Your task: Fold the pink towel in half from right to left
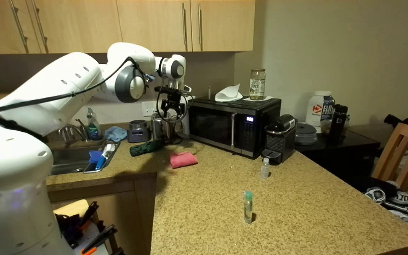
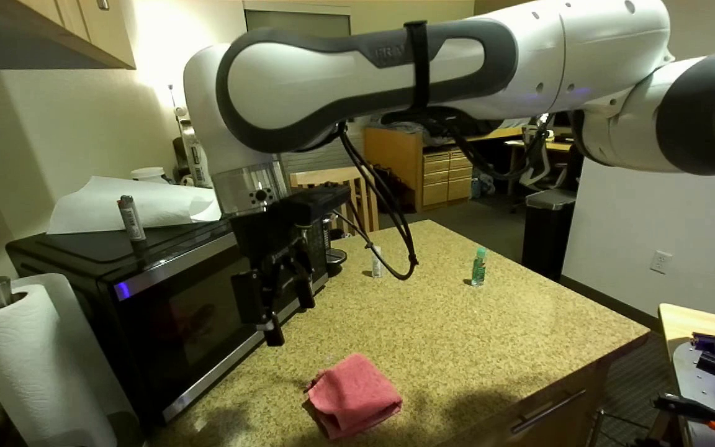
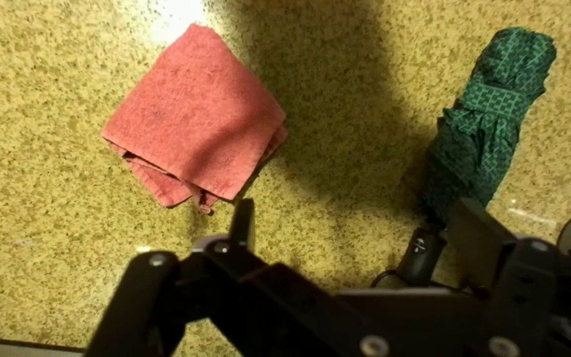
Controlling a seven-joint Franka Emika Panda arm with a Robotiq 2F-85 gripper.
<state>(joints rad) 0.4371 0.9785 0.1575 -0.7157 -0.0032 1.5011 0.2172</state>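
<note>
The pink towel [image 1: 183, 160] lies on the speckled countertop in front of the microwave. In an exterior view it shows as a folded, layered square [image 2: 357, 394]. In the wrist view the towel [image 3: 196, 116] is at upper left, turned like a diamond, with lower layers and a small tag peeking out at its bottom edge. My gripper [image 3: 357, 213] is open, its two fingers wide apart with nothing between them. In both exterior views the gripper [image 1: 174, 111] hangs pointing down, well above the counter and apart from the towel, near the microwave front [image 2: 291, 318].
A folded green umbrella [image 3: 493, 114] with a black handle lies beside the towel, below the gripper. The black microwave [image 1: 211, 122] stands behind. A paper towel roll [image 2: 22, 372], a coffee machine [image 1: 280, 140], a green-capped bottle [image 1: 248, 209], a small clear bottle [image 1: 265, 169] and a sink [image 1: 67, 161] are around.
</note>
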